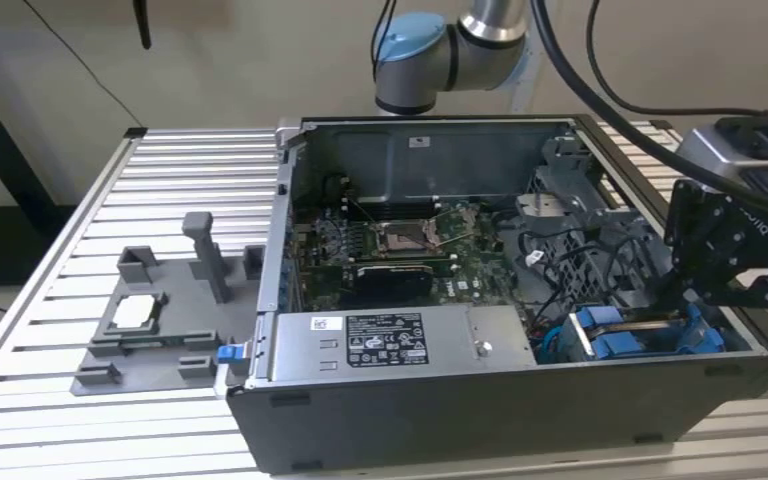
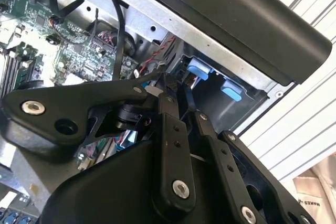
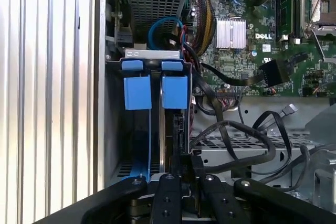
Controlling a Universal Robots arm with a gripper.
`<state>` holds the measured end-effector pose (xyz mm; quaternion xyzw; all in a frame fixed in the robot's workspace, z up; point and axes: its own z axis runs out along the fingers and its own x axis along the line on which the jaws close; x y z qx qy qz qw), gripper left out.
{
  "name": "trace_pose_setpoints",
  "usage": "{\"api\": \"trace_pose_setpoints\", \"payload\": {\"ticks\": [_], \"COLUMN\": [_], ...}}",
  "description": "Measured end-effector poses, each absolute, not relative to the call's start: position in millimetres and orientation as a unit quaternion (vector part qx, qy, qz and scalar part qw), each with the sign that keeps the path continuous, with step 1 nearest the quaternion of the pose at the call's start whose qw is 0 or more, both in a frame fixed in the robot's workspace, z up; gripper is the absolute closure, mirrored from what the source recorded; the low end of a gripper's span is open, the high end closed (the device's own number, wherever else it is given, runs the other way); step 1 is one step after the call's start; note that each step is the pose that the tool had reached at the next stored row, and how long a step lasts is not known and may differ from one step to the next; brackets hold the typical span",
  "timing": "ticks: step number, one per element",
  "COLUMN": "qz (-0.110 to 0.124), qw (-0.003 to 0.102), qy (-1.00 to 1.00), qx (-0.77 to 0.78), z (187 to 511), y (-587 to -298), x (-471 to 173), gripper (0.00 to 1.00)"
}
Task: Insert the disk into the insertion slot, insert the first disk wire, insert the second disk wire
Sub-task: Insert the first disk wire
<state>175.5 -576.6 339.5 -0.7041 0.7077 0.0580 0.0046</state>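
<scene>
DESK: Slatted aluminium table (image 1: 184, 170), plain beige wall, an open grey steel case (image 1: 491, 425) on top. Where is the work?

PHOTO: At four o'clock in the exterior view, in the case's drive bay. The black gripper (image 1: 694, 300) reaches down there, beside bright blue plastic.

DESK: And the disk?

PHOTO: Standing on edge in its slot. In the first wrist view the disk (image 3: 174, 127) is a thin dark slab with a square blue tab (image 3: 174, 91) at its far end. It lies dead ahead of the jaws, long axis running straight away from them, in line with the reach. A second blue carrier (image 3: 137, 92) stands parallel, just beside it.

DESK: Jaws?

PHOTO: Drawn together, tips at the slab's near end, the disk apparently pinched between them.

DESK: Wires?

PHOTO: Two flat black wires lie loose by the perforated steel floor, one plug (image 3: 273, 72) over the green board (image 3: 273, 40), the other plug (image 3: 289, 110) near it. Neither reaches the disk.

DESK: Anything else?

PHOTO: A labelled grey power box (image 1: 371, 345) at six o'clock, and a grey plastic jig (image 1: 157, 330) at nine, outside the case on the table.
</scene>
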Motion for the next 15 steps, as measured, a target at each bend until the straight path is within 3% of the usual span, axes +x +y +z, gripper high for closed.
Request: {"api": "trace_pose_setpoints", "payload": {"ticks": [15], "qz": [0.058], "qw": [0.005], "qy": [0.710], "qx": [-0.702], "z": [333.4], "y": [-576.6], "x": [175.5], "gripper": [0.81]}}
